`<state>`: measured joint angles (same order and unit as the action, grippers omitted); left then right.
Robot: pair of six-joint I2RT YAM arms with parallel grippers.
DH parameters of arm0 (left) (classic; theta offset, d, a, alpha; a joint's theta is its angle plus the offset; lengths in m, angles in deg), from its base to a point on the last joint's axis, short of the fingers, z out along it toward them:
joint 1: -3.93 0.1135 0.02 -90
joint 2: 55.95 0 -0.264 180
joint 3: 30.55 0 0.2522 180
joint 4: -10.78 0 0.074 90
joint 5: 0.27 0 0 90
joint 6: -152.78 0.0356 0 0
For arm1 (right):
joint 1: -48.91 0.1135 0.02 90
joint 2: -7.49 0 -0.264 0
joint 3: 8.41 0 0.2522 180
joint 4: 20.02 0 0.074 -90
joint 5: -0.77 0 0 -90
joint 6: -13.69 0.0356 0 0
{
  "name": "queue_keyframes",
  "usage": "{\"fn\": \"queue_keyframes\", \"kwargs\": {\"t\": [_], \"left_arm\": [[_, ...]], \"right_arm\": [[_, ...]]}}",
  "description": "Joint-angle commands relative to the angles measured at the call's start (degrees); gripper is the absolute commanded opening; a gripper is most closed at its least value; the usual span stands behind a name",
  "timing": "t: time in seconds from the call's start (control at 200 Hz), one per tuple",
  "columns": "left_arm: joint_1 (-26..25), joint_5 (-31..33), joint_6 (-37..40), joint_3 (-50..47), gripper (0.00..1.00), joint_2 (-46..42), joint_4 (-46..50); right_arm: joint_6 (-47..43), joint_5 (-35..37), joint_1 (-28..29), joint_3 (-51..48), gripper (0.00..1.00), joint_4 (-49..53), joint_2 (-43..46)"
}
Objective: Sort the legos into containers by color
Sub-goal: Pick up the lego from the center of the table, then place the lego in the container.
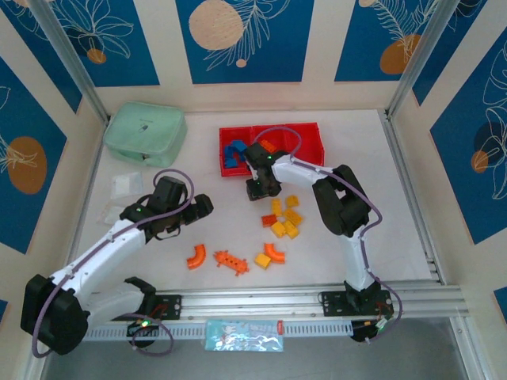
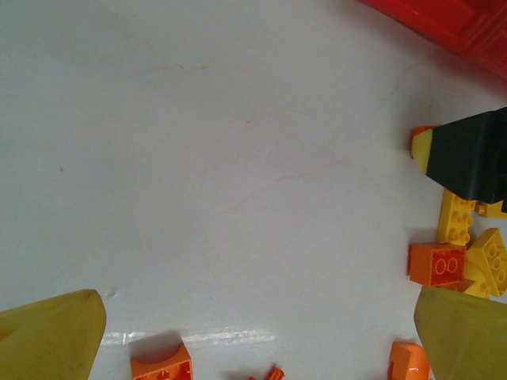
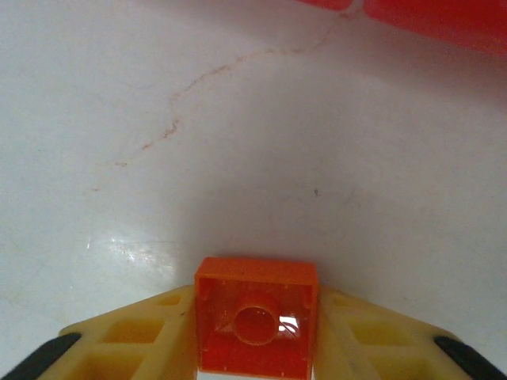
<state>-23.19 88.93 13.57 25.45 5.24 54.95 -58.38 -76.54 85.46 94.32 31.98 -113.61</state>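
A: What is seen between the fingers (image 3: pixel 135 340)?
B: An orange brick (image 3: pixel 256 326) is clamped by the gripper (image 3: pixel 256 299), with its hollow underside and round tube turned to the camera.
A: And beyond it?
B: A white table (image 3: pixel 238 142), marked by a faint reddish line, is seen. Red bins (image 3: pixel 444 20) are cut off by the top edge.

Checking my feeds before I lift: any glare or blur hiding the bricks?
Right wrist: orange brick sharp, soft shadow around it, a glare patch on the table to its left. Left wrist: glare streak near the bottom edge, fingers blurred. Top external: even, slightly soft.
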Motion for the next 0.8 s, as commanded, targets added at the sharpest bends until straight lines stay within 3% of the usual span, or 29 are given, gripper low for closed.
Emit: {"fn": "queue_keyframes", "kwargs": {"t": [0.0, 0.205, 0.395, 0.795], "left_arm": [[-0.1, -0.1, 0.6, 0.7, 0.99, 0.5, -0.7], [-0.2, -1.3, 2.4, 4.0, 0.99, 1.7, 0.4], [-0.8, -2.3, 3.9, 7.5, 0.99, 4.3, -0.2], [-1.9, -3.2, 6.5, 15.1, 0.99, 14.6, -4.0]], "right_arm": [[0.0, 0.0, 0.4, 1.5, 0.34, 1.5, -0.1], [0.5, -0.6, -0.3, 2.9, 0.3, 3.6, 5.1], [0.8, 0.3, -4.3, 5.7, 0.3, 4.5, 8.4], [-0.9, 3.7, -11.5, 27.3, 0.31, 7.5, -6.4]]}}
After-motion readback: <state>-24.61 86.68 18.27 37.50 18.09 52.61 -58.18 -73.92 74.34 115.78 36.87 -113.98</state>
